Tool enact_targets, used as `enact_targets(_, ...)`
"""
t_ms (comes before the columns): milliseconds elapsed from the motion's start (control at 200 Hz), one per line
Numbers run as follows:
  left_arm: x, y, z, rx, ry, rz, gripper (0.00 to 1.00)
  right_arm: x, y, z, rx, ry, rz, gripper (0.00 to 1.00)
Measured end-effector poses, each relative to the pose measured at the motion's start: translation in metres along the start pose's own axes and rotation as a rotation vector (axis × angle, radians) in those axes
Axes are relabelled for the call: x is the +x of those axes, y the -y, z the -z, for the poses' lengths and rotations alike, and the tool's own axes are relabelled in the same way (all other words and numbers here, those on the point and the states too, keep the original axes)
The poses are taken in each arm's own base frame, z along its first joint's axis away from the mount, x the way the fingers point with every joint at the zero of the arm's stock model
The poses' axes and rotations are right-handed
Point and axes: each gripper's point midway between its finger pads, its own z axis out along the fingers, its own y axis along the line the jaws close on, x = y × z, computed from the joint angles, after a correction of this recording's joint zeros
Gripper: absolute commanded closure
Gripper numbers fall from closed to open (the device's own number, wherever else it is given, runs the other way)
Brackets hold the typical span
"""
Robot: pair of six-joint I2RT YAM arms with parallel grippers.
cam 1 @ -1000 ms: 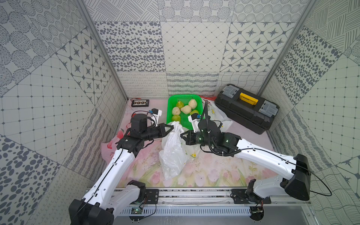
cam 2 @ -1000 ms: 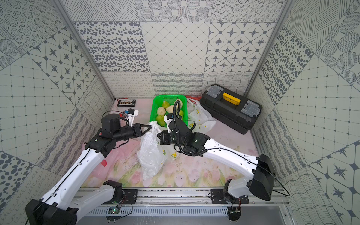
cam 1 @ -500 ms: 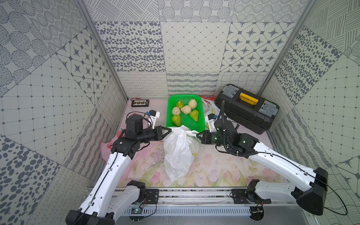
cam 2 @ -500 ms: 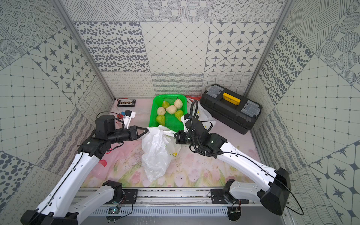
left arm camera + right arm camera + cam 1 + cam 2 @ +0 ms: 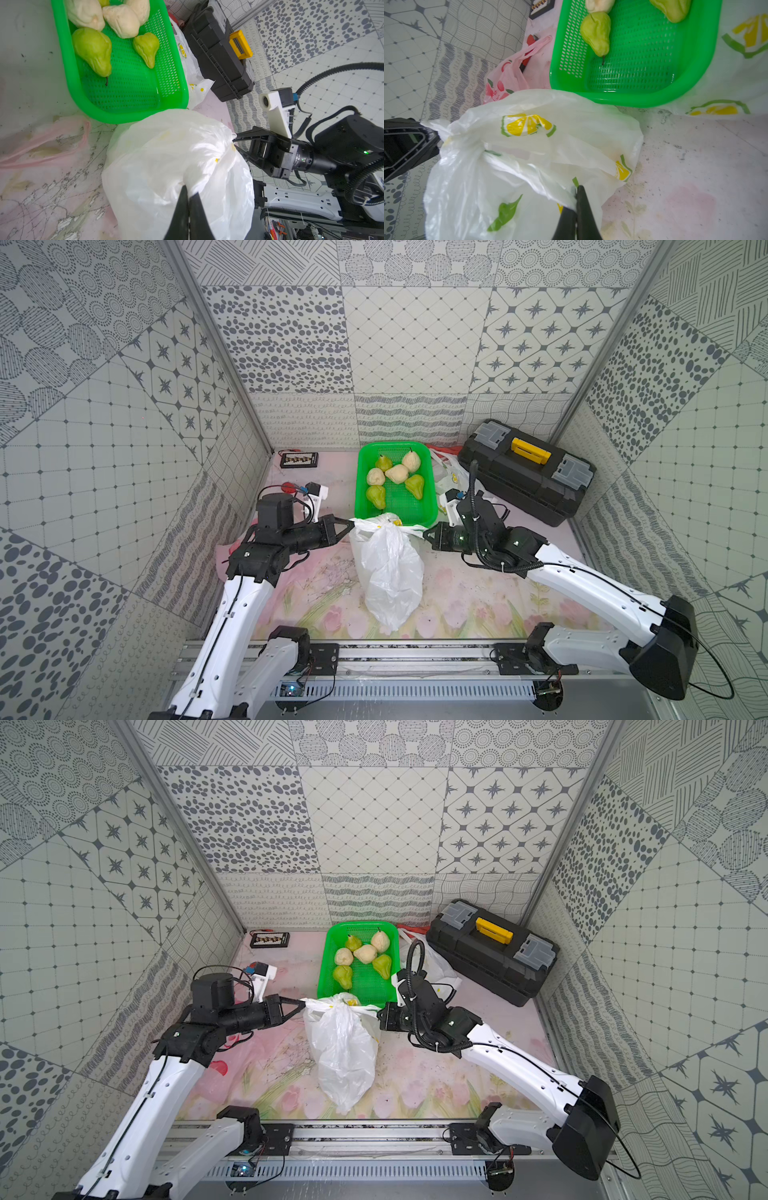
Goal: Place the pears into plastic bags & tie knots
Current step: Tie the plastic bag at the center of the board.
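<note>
Your white lemon-print bag (image 5: 390, 568) stands bulging on the floral mat (image 5: 457, 601) just in front of the green basket (image 5: 360, 489). Its top almost meets the basket's near rim, so you have little room on that side, while the mat shows bare on both flanks of the bag. Just beside the basket's right wall lies a second lemon-print bag (image 5: 446, 472), with the black toolbox (image 5: 528, 477) beyond it. Off the basket's left near corner the pink strawberry bag (image 5: 506, 83) lies flat. Six pears (image 5: 397, 473) rest in the basket's far part; you cannot tell what the standing bag holds. Your left gripper (image 5: 351, 522) has its fingers pinched together on the bag's top at one side. Your right gripper (image 5: 425, 533) is clamped the same way on the opposite side, and the plastic is drawn across between them.
</note>
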Motion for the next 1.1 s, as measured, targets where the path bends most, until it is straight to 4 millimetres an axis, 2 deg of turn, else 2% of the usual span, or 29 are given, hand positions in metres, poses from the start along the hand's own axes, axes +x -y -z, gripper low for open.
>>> enact_targets(55, 0.002, -0.004, 0.001, -0.003, 0.003, 0.023, 1.00, 0.004, 0.004, -0.001, 0.013, -0.018, 0.000, 1.00)
enact_targets(130, 0.002, -0.002, 0.003, 0.011, 0.015, 0.044, 1.00, 0.008, 0.000, -0.001, 0.003, -0.029, 0.011, 1.00)
enact_targets(315, 0.003, 0.009, 0.010, 0.058, 0.041, 0.071, 0.64, 0.012, -0.005, -0.005, -0.007, -0.045, 0.010, 1.00)
enact_targets(420, 0.010, 0.007, 0.009, 0.065, 0.032, 0.097, 0.51, 0.014, -0.004, -0.009, -0.005, -0.056, 0.001, 1.00)
enact_targets(635, 0.017, 0.002, 0.007, 0.061, 0.021, 0.136, 0.45, 0.016, -0.003, -0.014, -0.002, -0.069, -0.010, 1.00)
enact_targets(760, 0.013, 0.015, 0.010, 0.084, 0.028, 0.120, 0.38, 0.016, -0.003, -0.015, 0.000, -0.070, -0.016, 1.00)
enact_targets(910, 0.014, 0.028, 0.008, 0.100, 0.008, 0.087, 0.34, 0.015, -0.005, -0.016, -0.010, -0.064, -0.024, 1.00)
enact_targets(1101, 0.018, 0.020, -0.002, 0.051, -0.042, 0.072, 0.33, 0.016, -0.004, -0.018, -0.004, -0.071, -0.034, 1.00)
